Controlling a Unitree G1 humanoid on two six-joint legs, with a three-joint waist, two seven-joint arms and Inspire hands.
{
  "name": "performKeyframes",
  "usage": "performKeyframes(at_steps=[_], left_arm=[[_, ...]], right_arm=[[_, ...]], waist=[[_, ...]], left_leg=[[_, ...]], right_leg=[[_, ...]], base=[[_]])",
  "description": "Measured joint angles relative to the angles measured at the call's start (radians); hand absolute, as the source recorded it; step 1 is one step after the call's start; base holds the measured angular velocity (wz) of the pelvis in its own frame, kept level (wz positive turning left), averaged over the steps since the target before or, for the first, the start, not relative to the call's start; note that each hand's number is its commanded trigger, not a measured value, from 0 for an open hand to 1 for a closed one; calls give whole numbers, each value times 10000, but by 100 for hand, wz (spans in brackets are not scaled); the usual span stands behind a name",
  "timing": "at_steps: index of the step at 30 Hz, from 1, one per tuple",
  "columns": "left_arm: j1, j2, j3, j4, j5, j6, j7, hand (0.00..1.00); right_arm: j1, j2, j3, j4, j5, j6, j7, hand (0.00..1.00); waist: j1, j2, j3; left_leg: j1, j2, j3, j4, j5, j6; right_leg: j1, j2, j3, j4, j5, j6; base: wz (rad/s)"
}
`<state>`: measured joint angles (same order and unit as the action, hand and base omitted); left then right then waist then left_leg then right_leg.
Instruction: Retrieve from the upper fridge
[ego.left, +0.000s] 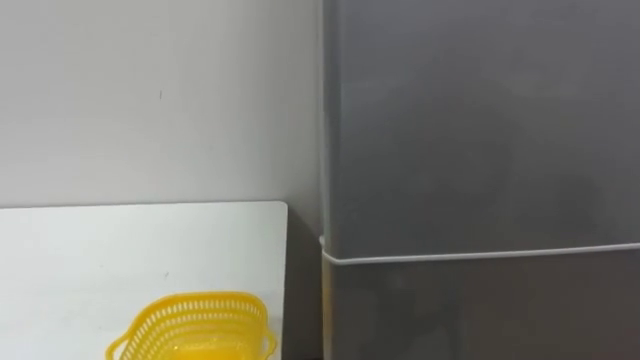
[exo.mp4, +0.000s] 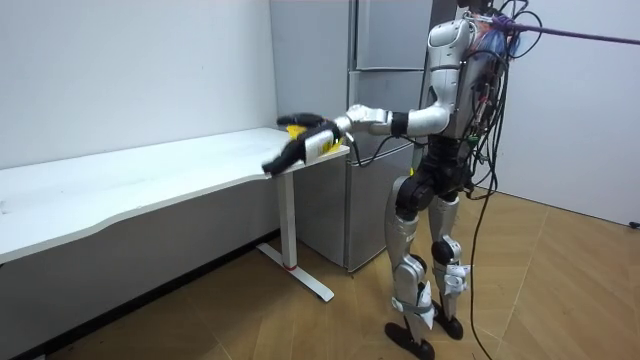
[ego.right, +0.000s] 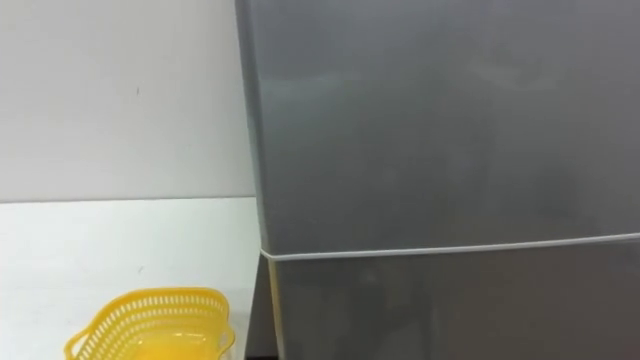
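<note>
Left hand (exo.mp4: 297, 148), fingers seemingly apart and empty, hovers over the surface (ego.left: 120, 250) near the basket (ego.left: 195, 325). The fridge (ego.left: 480, 130) at three o'clock is closed, so retrieval has not yet begun.

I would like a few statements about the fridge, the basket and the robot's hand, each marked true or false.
1. Both doors of the tall grey metal fridge are closed. True.
2. The yellow plastic mesh basket stands on the floor. False: it stands on the white table, near the end beside the fridge.
3. The robot's left hand reaches out over that end of the table. True.
4. The left hand holds a bottle. False: its fingers are stretched out and hold no bottle.
</note>
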<state>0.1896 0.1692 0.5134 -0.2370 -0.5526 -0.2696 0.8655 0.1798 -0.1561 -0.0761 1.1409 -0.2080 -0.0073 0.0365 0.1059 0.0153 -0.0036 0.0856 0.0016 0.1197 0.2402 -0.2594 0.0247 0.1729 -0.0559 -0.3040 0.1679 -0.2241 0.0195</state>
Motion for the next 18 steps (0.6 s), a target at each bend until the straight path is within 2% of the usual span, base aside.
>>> performKeyframes(at_steps=[5, 8, 9, 10, 11, 12, 13, 15, 17, 18], left_arm=[[-240, 93, 187, -898, 164, 67, -1117, 0], [-612, 113, -6, -1392, -97, 136, -2306, 0], [-756, 131, -58, -1560, -419, 224, -2833, 0], [-775, 162, -72, -1882, -1216, 270, -3357, 0], [-776, 186, -83, -2039, -1649, 292, -3620, 0], [-797, 255, -137, -2210, -2270, 308, -4132, 0], [-859, 364, -215, -2256, -2727, 399, -4647, 0], [-977, 536, -263, -2283, -3152, 632, -5336, 0], [-1169, 564, -259, -2290, -3349, 848, -5992, 0], [-1251, 618, -252, -2290, -3547, 978, -6421, 0]], right_arm=[[-23, -18, -354, -78, -303, 6, 346, 0], [-94, -49, -386, -7, -285, -17, 528, 0], [-110, -52, -475, 31, -293, -24, 574, 0], [-131, -52, -550, 33, -291, -29, 655, 0], [-167, -53, -572, 43, -286, -25, 697, 0], [-245, -53, -662, 107, -288, -26, 765, 0], [-299, -53, -738, 226, -295, 4, 798, 0], [-370, -55, -815, 307, -299, 34, 899, 0], [-418, -55, -863, 360, -299, 89, 984, 0], [-410, -55, -904, 362, -299, 92, 1031, 0]], waist=[[-237, 127, 22], [-280, 138, 30], [-295, 158, 26], [-363, 164, 30], [-414, 167, 36], [-483, 156, 69], [-501, 174, 64], [-538, 130, 66], [-517, 103, 54], [-504, 90, 23]], left_leg=[[-85, -7, -183, 2, -1, 0], [-123, 3, -218, 10, 7, -12], [-123, 7, -217, 9, 12, -19], [-123, 10, -213, 9, 14, -22], [-123, 10, -212, 9, 15, -23], [-121, 8, -213, 9, 17, -23], [-127, 6, -212, 14, 20, -20], [-142, 10, -170, 11, 22, -20], [-147, 15, -133, 19, 23, -19], [-195, 26, -76, 64, 24, -19]], right_leg=[[18, 2, -113, 3, -1, 1], [5, 6, -155, 9, -1, 1], [10, 8, -158, 9, -1, 1], [9, 8, -162, 14, -1, 1], [8, 7, -170, 14, -1, 1], [4, 5, -169, 15, -1, 1], [11, 5, -160, 16, -1, 2], [6, 6, -117, 17, -1, 2], [-38, 9, -9, 15, -1, 2], [-153, 9, 13, 29, -1, 1]], base=[[9], [3], [0], [0], [0], [0], [0], [-5], [-8], [-5]])
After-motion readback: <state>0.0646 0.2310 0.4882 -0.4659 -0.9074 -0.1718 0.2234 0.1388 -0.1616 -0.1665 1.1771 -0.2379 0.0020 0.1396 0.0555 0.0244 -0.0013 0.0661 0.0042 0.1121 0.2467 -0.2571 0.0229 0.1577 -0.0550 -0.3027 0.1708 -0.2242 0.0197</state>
